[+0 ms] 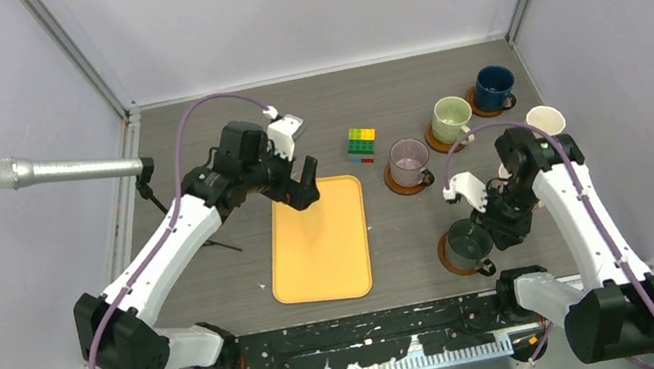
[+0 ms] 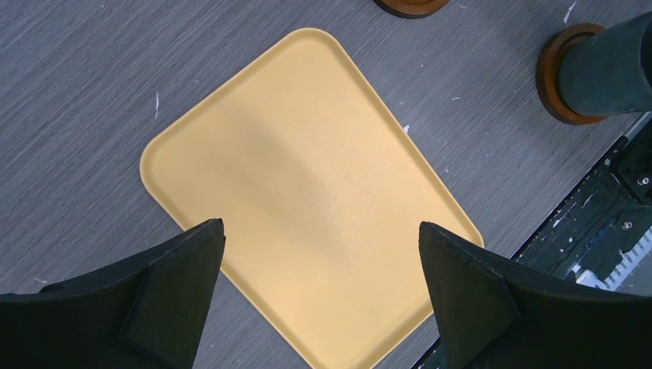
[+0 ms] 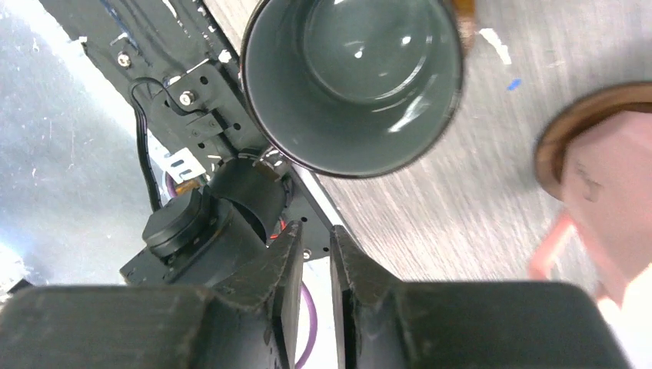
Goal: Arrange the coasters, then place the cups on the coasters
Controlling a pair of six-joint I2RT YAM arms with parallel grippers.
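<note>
A dark green cup (image 1: 467, 241) (image 3: 354, 77) stands on a brown coaster (image 1: 459, 265) near the front edge. My right gripper (image 1: 493, 228) (image 3: 315, 231) hangs just right of it, its jaws parted by a narrow gap with nothing between them. A mauve cup (image 1: 408, 160), a light green cup (image 1: 450, 117) and a navy cup (image 1: 494, 86) each sit on a coaster behind it. A pale yellow cup (image 1: 545, 119) shows behind the right arm. A pink cup (image 3: 607, 192) rests on a coaster (image 3: 584, 115). My left gripper (image 1: 303, 187) (image 2: 321, 224) hovers wide open over the tray.
The yellow-orange tray (image 1: 319, 247) (image 2: 307, 177) lies bare at the table's middle. A multicoloured cube (image 1: 361, 144) sits behind it. A microphone (image 1: 62, 170) juts in from the left wall. The black base rail (image 1: 368, 324) runs along the near edge.
</note>
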